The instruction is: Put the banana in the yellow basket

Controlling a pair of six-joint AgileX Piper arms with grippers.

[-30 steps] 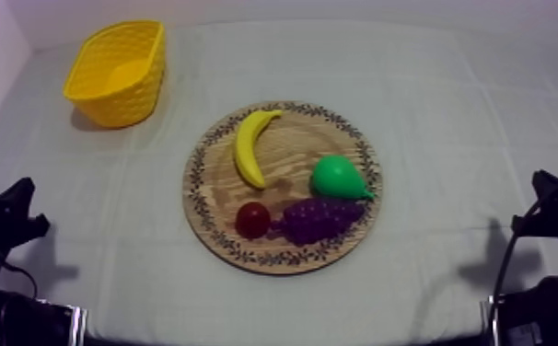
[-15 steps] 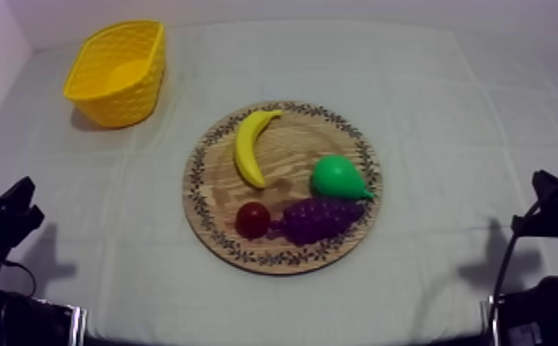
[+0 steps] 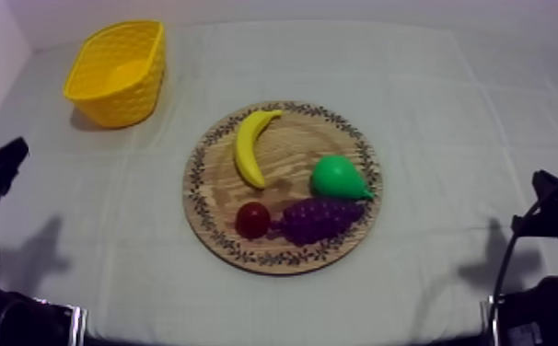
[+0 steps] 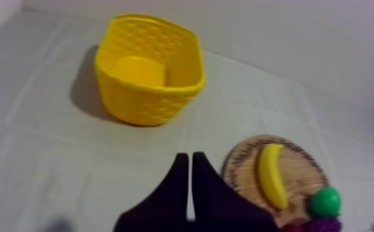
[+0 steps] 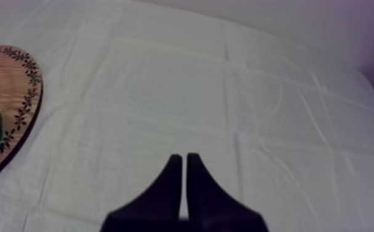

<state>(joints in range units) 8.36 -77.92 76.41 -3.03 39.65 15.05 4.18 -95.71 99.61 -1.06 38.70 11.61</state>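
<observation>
Nearest the camera, the left gripper [image 4: 187, 155] and the right gripper [image 5: 184, 157] sat off to either side of the wooden board [image 3: 211, 147], well apart from it. Each had its two black fingers pressed together into a narrow wedge with nothing between them. On the board's near part lay a small red fruit [image 3: 252, 219], and just beside it, to its right, a bunch of purple grapes [image 3: 319, 219]; right behind the grapes lay a green pear [image 3: 338, 177]. Farther back, on the board's far-left part, lay the banana [image 3: 249, 145]: a smooth, plain yellow crescent, flat on the wood and apart from the other fruit. Its back bowed toward the board's left rim, one tip near the far rim and the other pointing toward the red fruit. Beyond the board, to its far left and well apart from it, the yellow basket [image 3: 122, 87] stood upright with its lattice-patterned wall on the grey-white cloth [image 3: 448, 120].
</observation>
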